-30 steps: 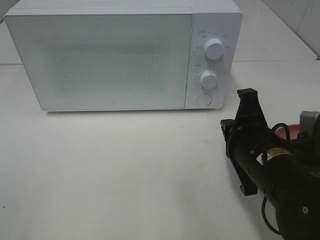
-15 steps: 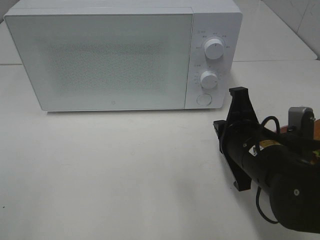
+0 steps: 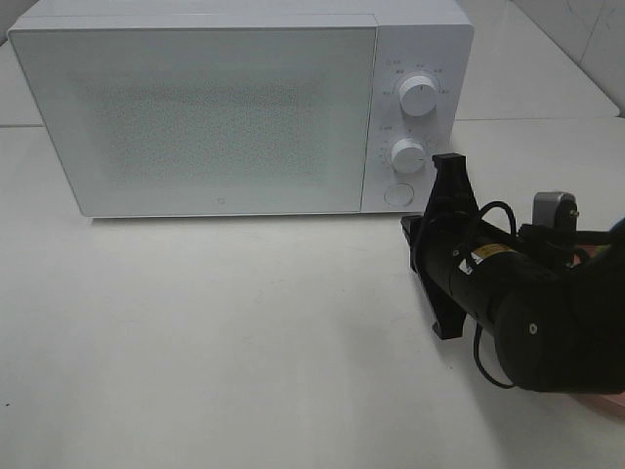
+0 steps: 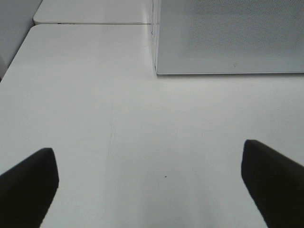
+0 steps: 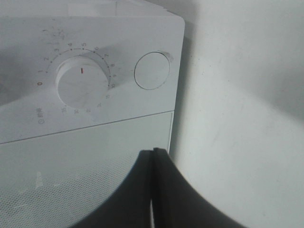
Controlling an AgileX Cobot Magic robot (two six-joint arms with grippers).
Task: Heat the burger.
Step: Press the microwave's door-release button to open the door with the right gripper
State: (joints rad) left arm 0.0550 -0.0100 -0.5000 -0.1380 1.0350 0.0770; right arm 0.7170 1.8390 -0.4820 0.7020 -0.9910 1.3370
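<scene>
The burger is hidden in every view. The white microwave (image 3: 195, 107) stands at the back of the table with its door closed. My right gripper (image 3: 412, 234) is shut with nothing in it and sits just in front of the microwave's lower right corner. In the right wrist view its closed fingertips (image 5: 153, 154) point at the control panel, below the round button (image 5: 152, 71) and the lower dial (image 5: 81, 85). My left gripper (image 4: 152, 190) hangs open over bare table, empty, with the microwave's left front corner (image 4: 156, 71) ahead of it.
The right arm's black body (image 3: 527, 322) fills the table's right side. A sliver of pink plate (image 3: 607, 396) shows beneath it. The upper dial (image 3: 419, 96) sits above the lower dial (image 3: 408, 155) and the button (image 3: 397, 194).
The right arm has swung left and toward the microwave's lower right corner, now covering most of the pink plate behind it. The left gripper has stayed still.
</scene>
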